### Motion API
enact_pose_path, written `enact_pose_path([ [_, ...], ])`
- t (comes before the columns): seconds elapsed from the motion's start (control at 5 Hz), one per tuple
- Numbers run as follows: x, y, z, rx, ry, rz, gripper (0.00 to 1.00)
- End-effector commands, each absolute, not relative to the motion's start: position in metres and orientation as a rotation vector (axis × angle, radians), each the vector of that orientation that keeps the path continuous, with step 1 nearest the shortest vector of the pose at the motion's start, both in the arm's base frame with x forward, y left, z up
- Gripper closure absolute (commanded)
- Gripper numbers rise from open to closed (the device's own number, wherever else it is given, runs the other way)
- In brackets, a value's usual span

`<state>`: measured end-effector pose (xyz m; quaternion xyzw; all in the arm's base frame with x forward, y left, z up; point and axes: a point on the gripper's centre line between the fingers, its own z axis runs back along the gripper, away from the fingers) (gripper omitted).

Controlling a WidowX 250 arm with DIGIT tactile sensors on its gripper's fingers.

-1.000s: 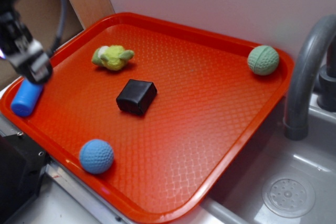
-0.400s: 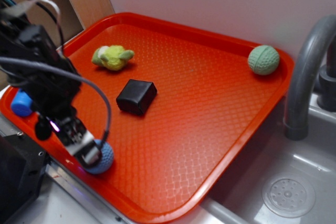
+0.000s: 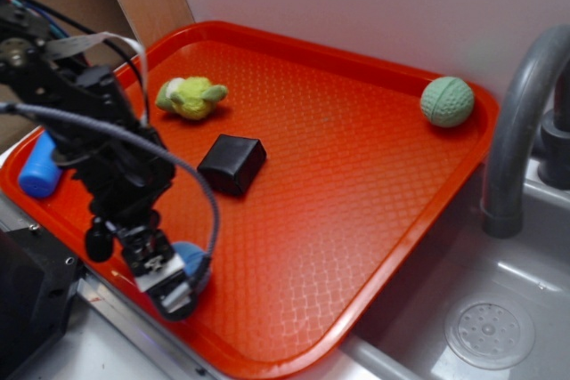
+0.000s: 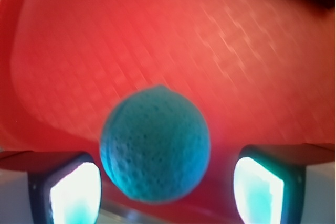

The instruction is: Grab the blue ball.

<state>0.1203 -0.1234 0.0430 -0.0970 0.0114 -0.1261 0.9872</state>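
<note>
The blue ball [image 4: 155,144] is light blue and dimpled. It sits on the red tray [image 3: 356,166] near its front left rim. In the wrist view it fills the middle, between my two fingers [image 4: 76,192], with a gap to the right finger and close to the left one. In the exterior view only a sliver of the ball [image 3: 191,253] shows behind my gripper [image 3: 171,280], which is lowered over it. The jaws stand open around the ball.
A black block [image 3: 232,164] lies mid-tray. A green-yellow plush toy [image 3: 191,96] lies at the back left. The pale green ball [image 3: 446,101] is at the back right corner. A blue bottle-shaped toy [image 3: 41,166] lies at the left rim. A grey faucet [image 3: 521,122] and sink [image 3: 488,331] are to the right.
My arm has swung from the tray's left rim down to the front left corner. It now sits lower over the blue ball and hides most of it.
</note>
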Motion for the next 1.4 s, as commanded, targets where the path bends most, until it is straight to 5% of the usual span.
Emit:
enact_pose_path([
  [0.0, 0.140, -0.120, 0.016, -0.140, 0.011, -0.179, 1.00],
  [0.2, 0.141, -0.121, 0.006, -0.142, 0.027, -0.180, 1.00],
  [0.4, 0.150, -0.111, 0.029, -0.139, 0.002, -0.313, 1.00],
  [0.8, 0.198, -0.011, 0.137, 0.014, -0.225, -0.120, 1.00],
  [1.0, 0.205, 0.033, 0.193, 0.174, -0.245, 0.079, 1.00],
  [1.2, 0.208, 0.064, 0.224, 0.131, -0.213, 0.135, 1.00],
])
